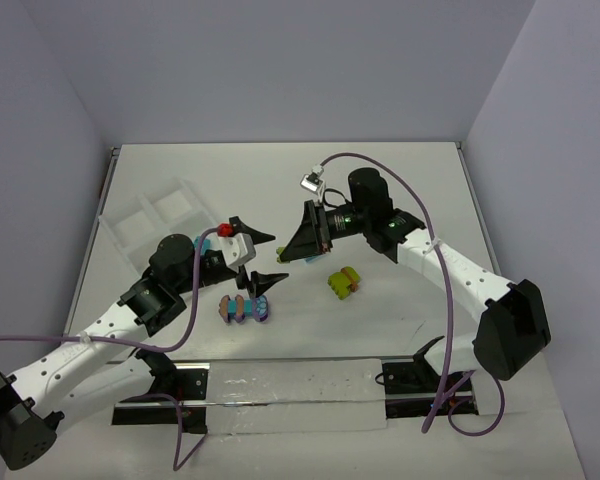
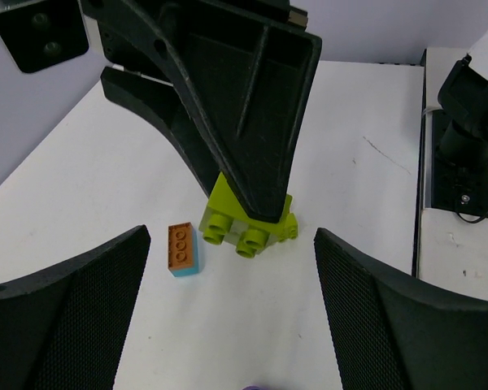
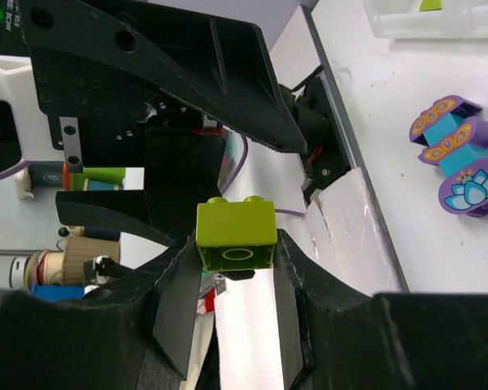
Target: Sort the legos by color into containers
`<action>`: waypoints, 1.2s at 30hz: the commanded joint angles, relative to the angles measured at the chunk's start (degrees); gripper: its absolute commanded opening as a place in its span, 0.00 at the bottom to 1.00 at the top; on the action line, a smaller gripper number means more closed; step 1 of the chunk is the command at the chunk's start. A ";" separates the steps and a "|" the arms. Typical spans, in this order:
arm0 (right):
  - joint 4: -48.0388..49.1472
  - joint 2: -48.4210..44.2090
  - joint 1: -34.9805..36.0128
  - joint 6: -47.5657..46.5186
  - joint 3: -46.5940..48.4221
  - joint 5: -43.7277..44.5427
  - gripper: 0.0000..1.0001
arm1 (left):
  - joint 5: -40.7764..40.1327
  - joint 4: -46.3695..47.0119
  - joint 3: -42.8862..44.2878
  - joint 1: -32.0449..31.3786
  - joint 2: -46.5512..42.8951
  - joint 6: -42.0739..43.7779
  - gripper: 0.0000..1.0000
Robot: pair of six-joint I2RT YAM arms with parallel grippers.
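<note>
Reaching over the table (image 1: 400, 200), your right claw (image 3: 237, 264) was clamped on a lime brick (image 3: 236, 231); your left claw (image 2: 232, 325) faced it, fingers spread wide apart.

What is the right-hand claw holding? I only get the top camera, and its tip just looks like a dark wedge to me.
Observer: The right wrist camera shows the right gripper shut on a lime green brick, pinched between both fingers.
Operator: And the other arm's?
Observer: Its own camera shows the left gripper open, fingers wide apart and holding nothing.
Operator: Anything else too small for me to make out?
Observer: Yes. In the right wrist view, the purple and turquoise cluster has butterflies and a flower printed on it.
</note>
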 commanded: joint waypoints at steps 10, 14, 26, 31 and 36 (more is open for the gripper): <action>2.84 -0.21 1.55 -0.02 -1.52 -2.39 0.10 | 2.97 3.13 1.43 -1.59 1.19 2.54 0.84; 2.84 -0.15 1.55 0.39 -1.64 -2.48 0.10 | 2.88 2.59 1.54 -1.70 1.16 2.84 0.71; 5.38 0.50 1.74 1.36 -1.78 -2.75 0.11 | 2.33 3.17 0.75 -1.79 -0.07 1.90 0.43; 6.65 0.69 1.82 2.29 -2.43 -2.96 0.11 | 2.23 3.06 0.53 -1.73 -0.66 1.86 0.17; 10.22 0.75 1.82 4.76 -3.85 -3.56 0.11 | 1.63 1.84 0.90 -1.79 -0.76 1.87 0.00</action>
